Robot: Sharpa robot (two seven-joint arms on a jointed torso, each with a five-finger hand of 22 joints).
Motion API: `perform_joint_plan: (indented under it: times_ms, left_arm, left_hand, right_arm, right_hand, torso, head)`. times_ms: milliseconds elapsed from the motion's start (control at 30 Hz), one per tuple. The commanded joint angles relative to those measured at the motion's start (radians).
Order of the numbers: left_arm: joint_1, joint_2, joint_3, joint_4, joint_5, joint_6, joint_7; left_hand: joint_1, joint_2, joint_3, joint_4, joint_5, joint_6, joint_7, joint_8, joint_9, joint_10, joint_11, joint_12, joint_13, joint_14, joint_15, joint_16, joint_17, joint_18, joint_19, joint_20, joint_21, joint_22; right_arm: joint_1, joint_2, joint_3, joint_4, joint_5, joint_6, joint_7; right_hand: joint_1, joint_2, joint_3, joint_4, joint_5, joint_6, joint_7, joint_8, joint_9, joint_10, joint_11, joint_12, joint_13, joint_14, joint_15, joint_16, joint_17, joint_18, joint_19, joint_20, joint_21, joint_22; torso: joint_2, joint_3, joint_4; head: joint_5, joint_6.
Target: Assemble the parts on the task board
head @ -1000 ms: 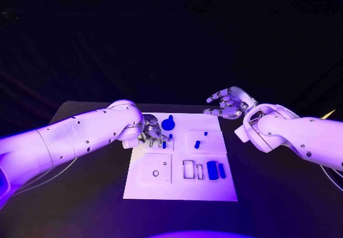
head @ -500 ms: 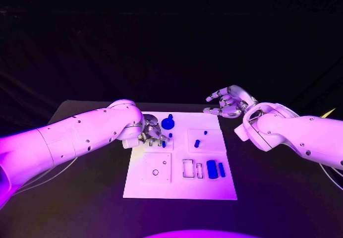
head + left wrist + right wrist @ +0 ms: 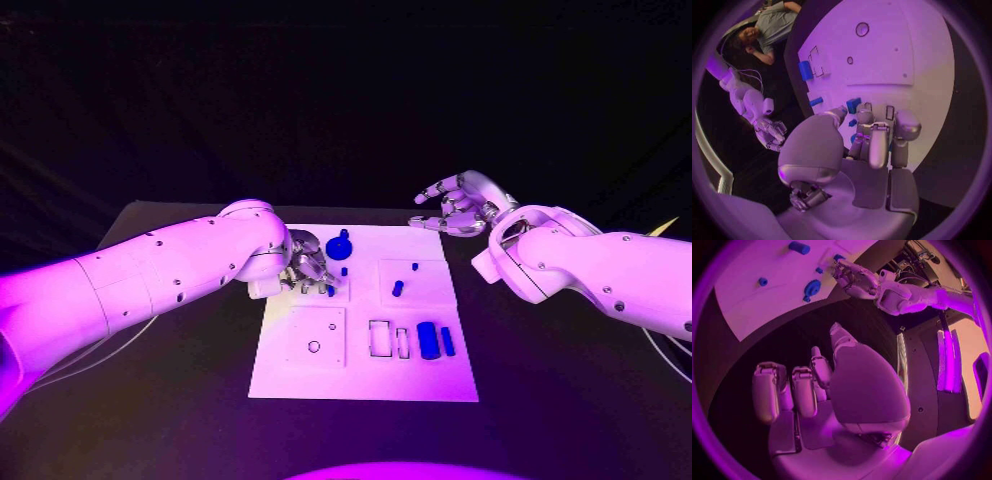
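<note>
The white task board lies in the middle of the black table. My left hand hovers over the board's far left part, its fingers part open above a small blue part that shows between them. A round blue part stands just beyond that hand. Small blue pegs stand mid-board, and blue blocks lie on the right side. My right hand hovers off the board past its far right corner, fingers apart and holding nothing.
A raised white square with a hole and empty rectangular slots sit on the board's near half. Black table stretches on both sides of the board. The right wrist view also shows my left hand over the board.
</note>
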Motion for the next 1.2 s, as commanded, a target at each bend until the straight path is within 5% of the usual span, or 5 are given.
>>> perform_joint_plan:
  times_ms: [33, 667, 800, 967, 1200]
  left_arm:
    - [0.001, 0.003, 0.0, -0.001, 0.002, 0.006, 0.003]
    - [0.001, 0.008, -0.004, -0.016, 0.008, 0.017, 0.003]
    - [0.001, 0.008, -0.004, -0.016, 0.011, 0.016, 0.005]
    - [0.001, 0.005, -0.004, -0.016, 0.027, 0.016, 0.004]
    - [0.001, 0.001, -0.004, -0.016, 0.042, 0.012, 0.002]
  left_hand:
    - [0.018, 0.001, 0.0, 0.002, 0.004, -0.009, -0.008, 0.015, 0.021, 0.004, -0.013, 0.021, 0.021, 0.039, -0.007, 0.016, 0.13, -0.029, 0.003, -0.001, 0.019, 0.022]
    - [0.047, 0.007, 0.029, 0.001, 0.003, -0.003, -0.011, 0.013, 0.027, 0.011, -0.016, 0.025, 0.029, 0.044, -0.01, 0.022, 0.139, -0.031, 0.009, -0.001, 0.027, 0.036]
    - [0.099, 0.004, 0.116, -0.009, 0.004, -0.004, -0.014, 0.003, 0.034, 0.01, -0.02, 0.02, 0.028, 0.044, -0.013, 0.024, 0.142, -0.032, 0.007, -0.004, 0.033, 0.041]
    - [0.091, -0.054, 0.431, -0.105, 0.003, -0.016, -0.001, 0.008, 0.073, 0.015, -0.015, 0.002, 0.018, 0.047, -0.007, 0.027, 0.147, -0.032, 0.003, -0.003, 0.041, 0.048]
    - [0.037, -0.07, 0.539, -0.182, 0.012, -0.023, -0.001, 0.012, 0.097, 0.008, -0.011, -0.008, 0.008, 0.046, -0.007, 0.027, 0.147, -0.032, 0.001, 0.001, 0.045, 0.05]
  right_arm:
    - [0.0, 0.001, 0.0, -0.001, -0.002, 0.004, 0.001]
    - [0.0, 0.001, 0.0, -0.001, -0.002, 0.008, 0.001]
    - [0.0, 0.001, 0.0, -0.002, -0.002, 0.009, 0.001]
    - [0.0, 0.002, 0.0, -0.004, -0.001, 0.011, 0.001]
    - [0.0, 0.003, 0.0, -0.006, 0.0, 0.012, 0.001]
  right_hand:
    - [-0.01, 0.02, 0.016, 0.01, 0.009, -0.007, -0.001, 0.025, 0.004, -0.034, 0.0, -0.009, -0.004, 0.081, -0.009, -0.017, 0.173, -0.001, 0.036, -0.006, -0.011, 0.19]
    - [-0.011, 0.022, 0.018, 0.01, 0.009, -0.007, -0.002, 0.027, 0.005, -0.033, 0.0, -0.008, -0.004, 0.08, -0.009, -0.018, 0.171, -0.001, 0.036, -0.006, -0.012, 0.189]
    - [-0.012, 0.023, 0.018, 0.01, 0.009, -0.006, -0.002, 0.028, 0.005, -0.032, 0.0, -0.007, -0.003, 0.08, -0.009, -0.018, 0.171, -0.001, 0.036, -0.006, -0.012, 0.19]
    - [-0.012, 0.023, 0.018, 0.01, 0.009, -0.006, -0.002, 0.028, 0.005, -0.032, 0.0, -0.007, -0.003, 0.08, -0.009, -0.018, 0.171, -0.001, 0.036, -0.006, -0.012, 0.19]
    - [-0.012, 0.023, 0.018, 0.01, 0.009, -0.006, -0.002, 0.028, 0.005, -0.032, 0.0, -0.007, -0.003, 0.08, -0.009, -0.018, 0.171, -0.001, 0.036, -0.006, -0.012, 0.19]
  torso:
    - [0.001, -0.0001, -0.0009]
    - [0.001, 0.0, 0.0003]
    - [0.001, 0.0001, -0.0002]
    - [0.001, 0.0002, -0.0002]
    - [0.001, 0.0005, 0.0007]
  head:
    - [0.001, -0.003]
    - [-0.001, -0.008]
    - [-0.001, -0.009]
    - [0.0, -0.009]
    - [0.001, -0.009]
